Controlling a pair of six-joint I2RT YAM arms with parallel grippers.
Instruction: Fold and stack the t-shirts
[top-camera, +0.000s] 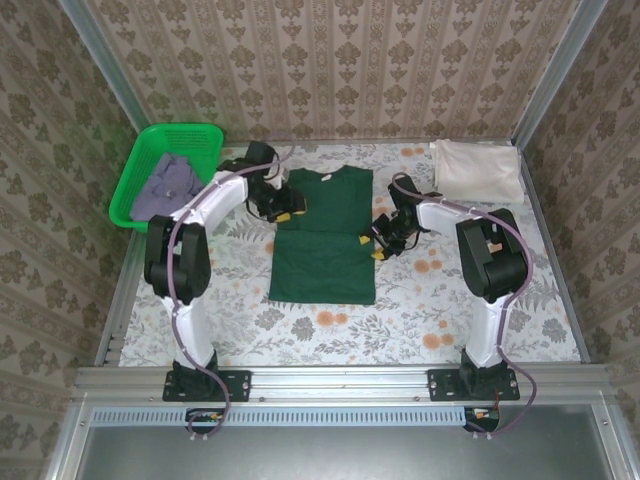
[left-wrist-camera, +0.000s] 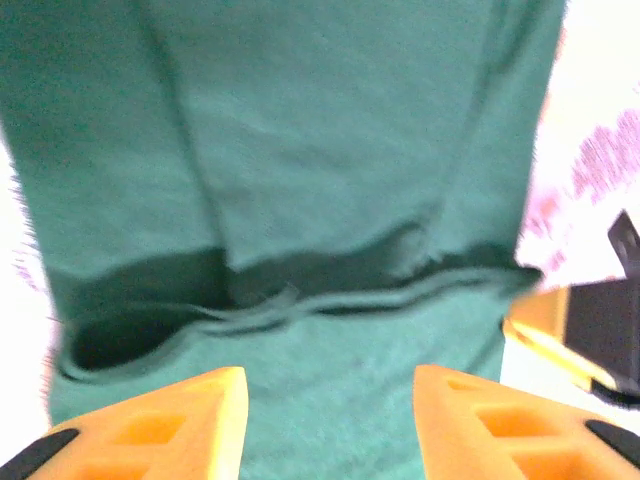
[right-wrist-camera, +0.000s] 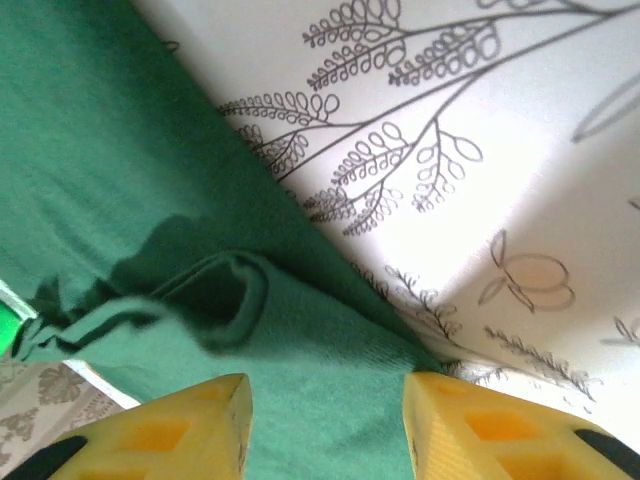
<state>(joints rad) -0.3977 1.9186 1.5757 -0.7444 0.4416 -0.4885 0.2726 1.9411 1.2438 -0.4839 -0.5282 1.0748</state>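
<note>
Flanking the dark green t-shirt (top-camera: 322, 250) at about mid-length, one claw per side. The shirt lies flat in the middle of the table (top-camera: 400, 320), collar toward the far edge and hem already folded up to about the middle of the shirt, and its long axis runs far to near. Sleeves are turned in.

Left gripper (top-camera: 283, 213) sits at the shirt's left edge. Its jaws are partly open with green cloth below, and no cloth looks pinched.

Right gripper (top-camera: 378, 245) sits at the right edge. Its jaws are also partly open, and a small raised fold lies just ahead of the fingertips, not gripped.

Judgement: the next fold goes across the long axis, each arm taking its own side.

Cream-white t-shirt (top-camera: 478, 168) lies folded at the far right corner. Greyish-lavender t-shirt (top-camera: 165, 180) is heaped in the green basket (top-camera: 180, 128) at the far left corner.
</note>
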